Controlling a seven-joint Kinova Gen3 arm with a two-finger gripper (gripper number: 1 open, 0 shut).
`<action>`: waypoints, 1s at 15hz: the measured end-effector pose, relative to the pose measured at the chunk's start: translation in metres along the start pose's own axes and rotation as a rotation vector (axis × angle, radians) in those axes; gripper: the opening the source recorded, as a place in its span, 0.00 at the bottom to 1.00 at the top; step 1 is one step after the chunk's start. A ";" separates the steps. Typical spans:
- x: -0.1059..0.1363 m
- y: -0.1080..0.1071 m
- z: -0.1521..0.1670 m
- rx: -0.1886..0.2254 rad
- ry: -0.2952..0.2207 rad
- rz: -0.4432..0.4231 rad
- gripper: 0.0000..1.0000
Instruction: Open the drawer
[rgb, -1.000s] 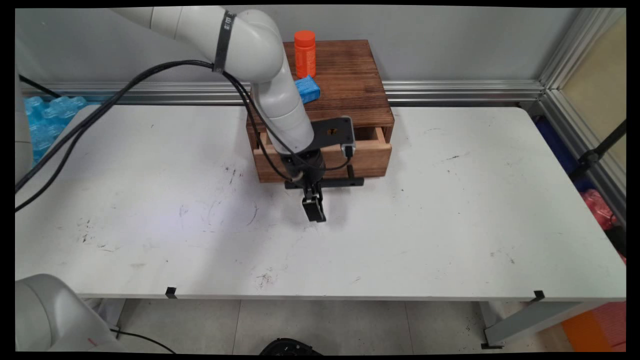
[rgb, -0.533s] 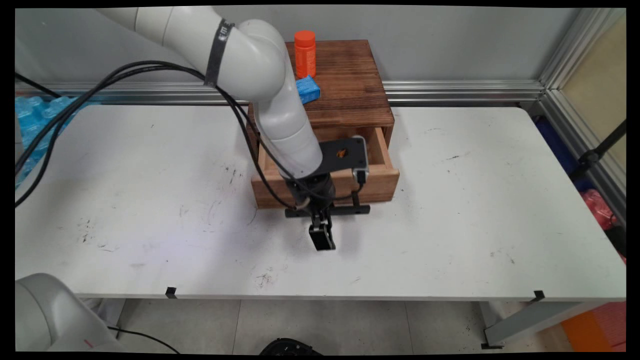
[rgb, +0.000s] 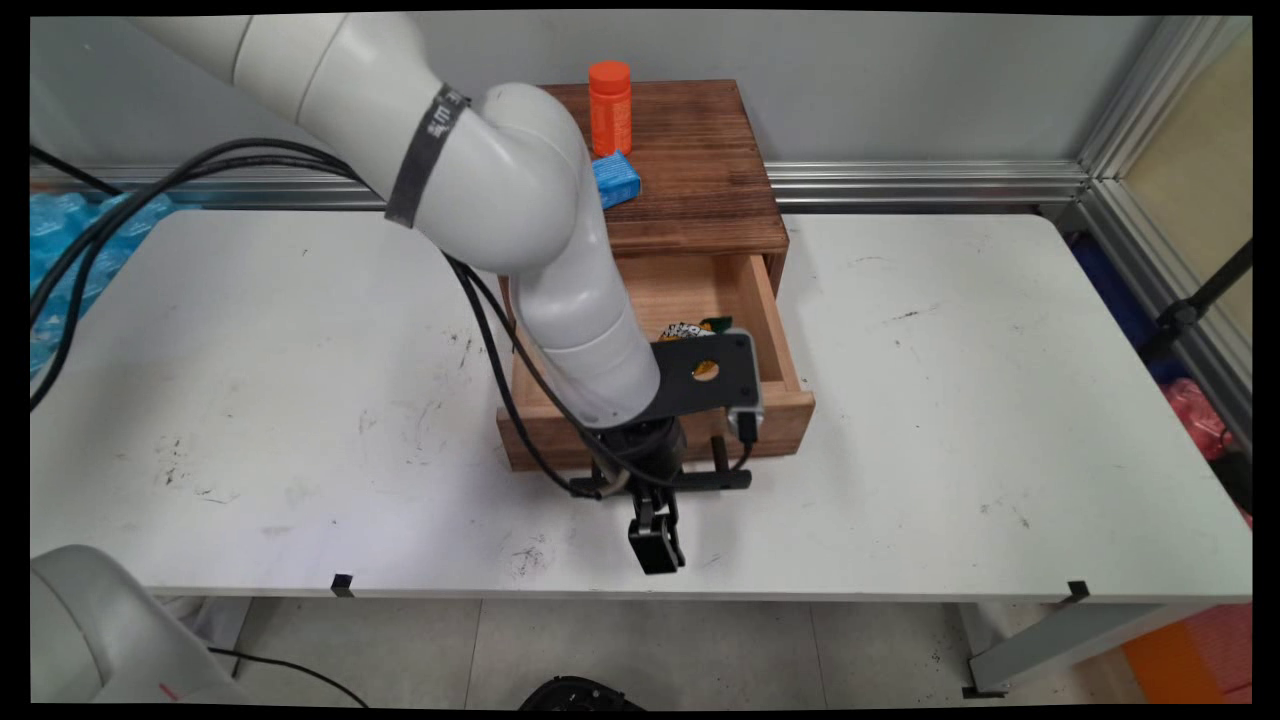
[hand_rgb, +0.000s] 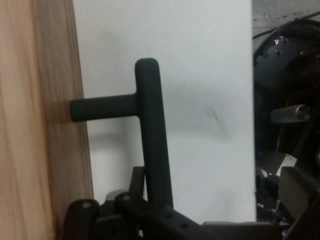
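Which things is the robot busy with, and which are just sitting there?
Busy with:
- pincer, shut on the handle
- drawer, pulled open

Just sitting:
- orange bottle on the wooden box
- blue packet beside it
- colourful wrapper in the drawer

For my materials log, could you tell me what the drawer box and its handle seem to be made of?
Drawer box: apparently wood, dark stained top with visible grain, paler drawer front. Handle: smooth matte black bar, probably metal or plastic; the gripper is shut on it.
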 end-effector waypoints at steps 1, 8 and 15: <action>0.001 0.005 0.001 0.001 0.000 -0.002 1.00; 0.003 0.032 0.001 -0.002 -0.014 -0.035 1.00; 0.006 0.057 -0.002 -0.024 -0.022 -0.059 1.00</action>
